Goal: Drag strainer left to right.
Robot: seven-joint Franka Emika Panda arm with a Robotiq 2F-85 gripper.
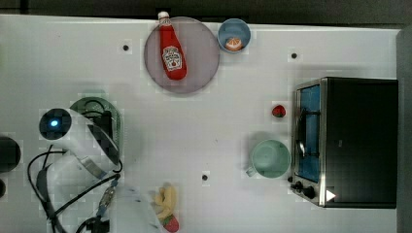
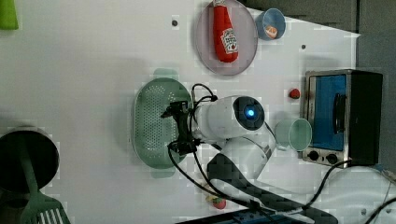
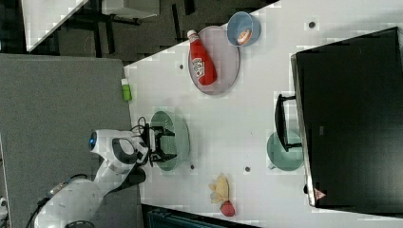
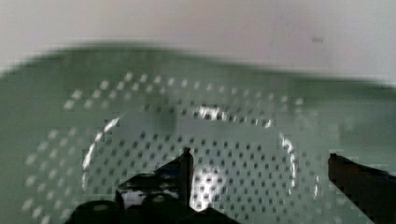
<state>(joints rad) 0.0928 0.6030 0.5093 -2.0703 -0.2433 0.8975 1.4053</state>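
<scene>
where grey floor ends, white table [image 1: 243,97]

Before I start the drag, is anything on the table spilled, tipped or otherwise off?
One oddity: the ketchup bottle lies flat on the grey plate. Nothing has spilled. The strainer sits upright, with the open gripper over its bowl.

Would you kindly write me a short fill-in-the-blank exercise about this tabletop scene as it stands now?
1. The gripper hangs with its fingers open over the inside of the pale green ____.
2. The ketchup bottle lies on a round ____.
3. In the top view, the mint green mug stands just left of the ____.
4. The small blue bowl holds something ____ in colour.

Missing words: strainer; plate; toaster oven; orange
</scene>
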